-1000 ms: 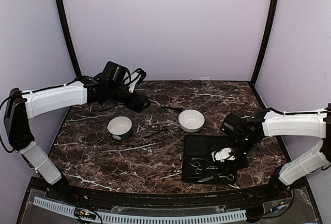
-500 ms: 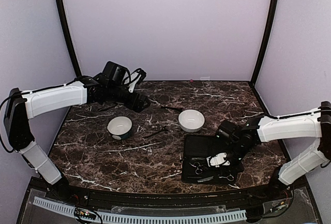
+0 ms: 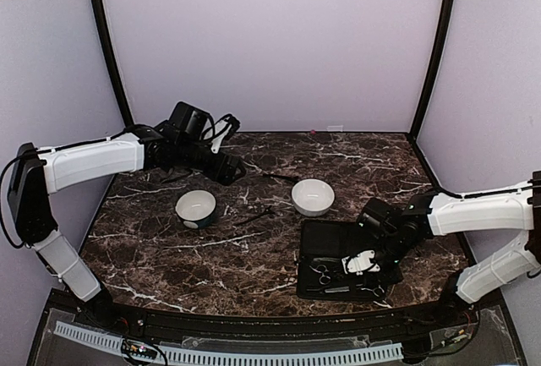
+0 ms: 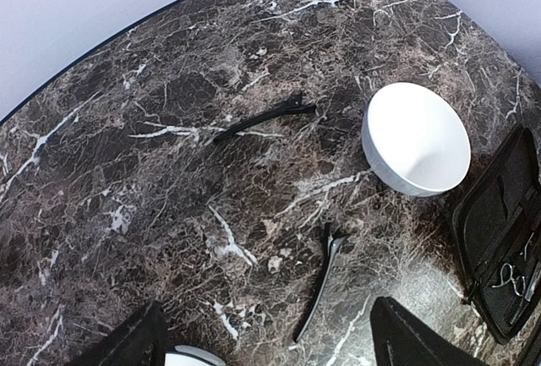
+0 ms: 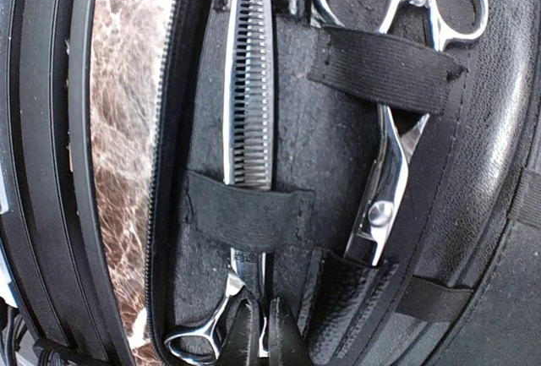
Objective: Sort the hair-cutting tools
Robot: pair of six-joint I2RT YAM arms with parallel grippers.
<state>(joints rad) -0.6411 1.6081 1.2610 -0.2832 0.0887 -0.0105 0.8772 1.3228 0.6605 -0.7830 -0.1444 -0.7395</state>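
While the left gripper (image 4: pixel 266 345) gapes wide, the right gripper (image 5: pixel 264 336) pinches thinning scissors (image 5: pixel 249 87).

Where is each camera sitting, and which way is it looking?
Top external: high behind the arms, looking down at the table; left arm and right arm show.
Left wrist: on the left arm, looking down at a white bowl and two dark clips; open jaws at the bottom.
Right wrist: close above the black case, facing the scissors; jaw tips at the bottom.
Shared: top and left wrist both see that bowl and the case.
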